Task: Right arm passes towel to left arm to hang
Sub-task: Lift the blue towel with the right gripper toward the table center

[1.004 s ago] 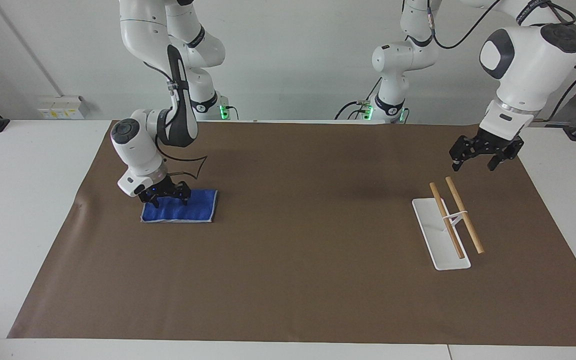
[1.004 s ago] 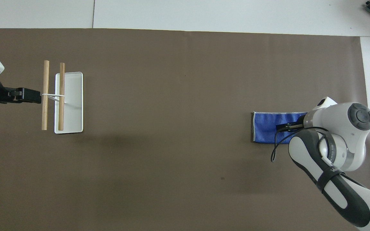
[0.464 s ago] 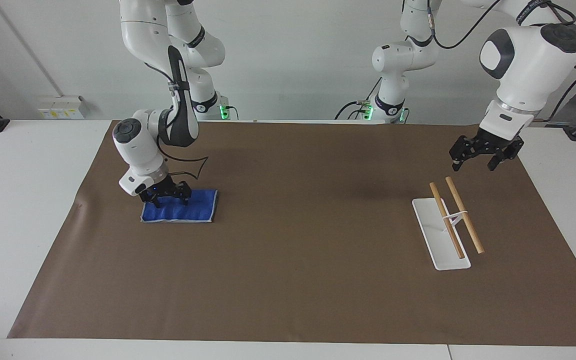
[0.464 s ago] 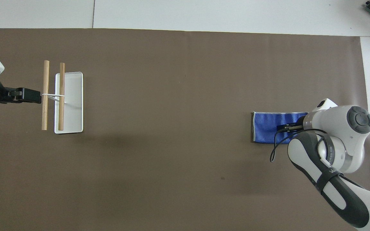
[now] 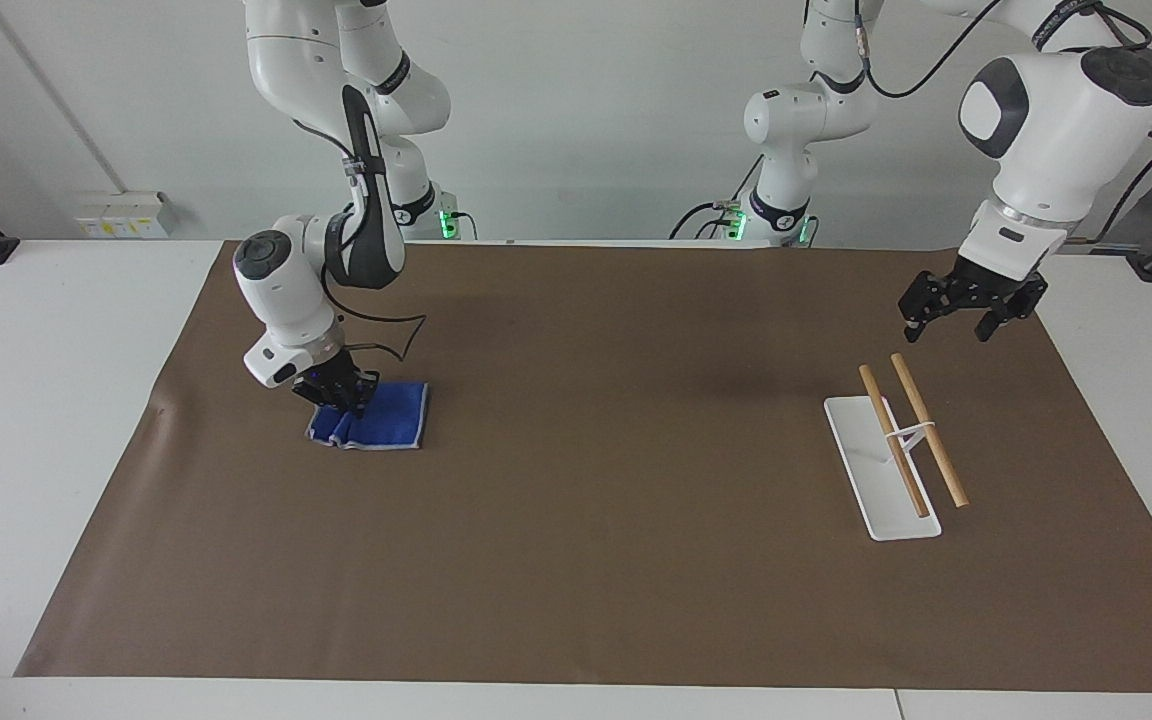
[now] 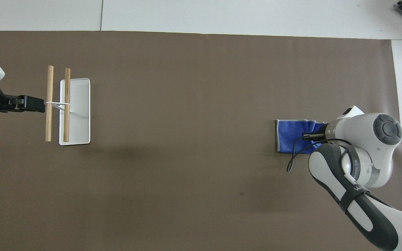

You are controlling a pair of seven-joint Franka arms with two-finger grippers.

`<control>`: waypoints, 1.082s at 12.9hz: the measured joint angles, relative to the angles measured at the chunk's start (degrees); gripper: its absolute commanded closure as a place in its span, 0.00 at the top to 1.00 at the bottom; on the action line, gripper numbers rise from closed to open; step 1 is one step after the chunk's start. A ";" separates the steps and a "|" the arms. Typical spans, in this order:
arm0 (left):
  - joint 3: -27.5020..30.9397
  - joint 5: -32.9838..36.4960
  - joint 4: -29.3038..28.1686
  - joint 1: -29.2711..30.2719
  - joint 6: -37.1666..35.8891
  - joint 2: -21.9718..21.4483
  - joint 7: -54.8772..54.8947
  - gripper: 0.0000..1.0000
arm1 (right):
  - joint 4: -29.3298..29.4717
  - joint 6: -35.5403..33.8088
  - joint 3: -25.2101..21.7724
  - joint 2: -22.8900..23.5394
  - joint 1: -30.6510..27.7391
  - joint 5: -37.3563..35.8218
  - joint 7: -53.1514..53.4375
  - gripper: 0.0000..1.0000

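The pickup is under way: the right hand (image 5: pixel 338 392), left of frame, pinches the towel (image 5: pixel 376 418) (bunched) and should lift toward the spread, waiting left hand (image 5: pixel 971 308).

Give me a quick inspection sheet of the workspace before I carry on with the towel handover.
Surface: brown mat over a white table.
Job's things: blue towel on the mat at the right arm's end, bunched at one edge; rack with two wooden bars at the left arm's end.
Clutter: nothing seen.
Claws: right claw shut on the towel's bunched edge; left claw open, in the air beside the middle of the rack's long side, waiting.
Cables: black cable loops off the right wrist, hanging just above the towel.
Surroundings: white wall, wall sockets, green lights at both arm bases.
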 measured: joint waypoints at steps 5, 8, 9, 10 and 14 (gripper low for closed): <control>0.00 0.00 0.00 0.00 0.00 0.00 0.00 1.00 | 5.04 -6.22 0.00 -0.40 0.56 0.04 2.42 0.00; 0.00 0.00 0.00 0.00 0.00 0.00 0.00 1.00 | 8.92 -11.74 0.84 -2.18 0.60 1.52 5.15 0.00; 0.00 0.00 0.00 0.00 0.00 0.00 0.00 1.00 | 10.43 -13.31 1.36 -2.71 0.62 5.28 5.43 0.00; 0.00 0.00 0.00 0.00 0.00 0.00 0.00 1.00 | 12.16 -14.74 1.73 -3.02 0.69 9.64 5.48 0.00; 0.00 0.00 0.00 0.00 0.00 0.00 0.00 1.00 | 16.56 -16.73 1.97 -3.07 0.72 27.09 5.73 0.00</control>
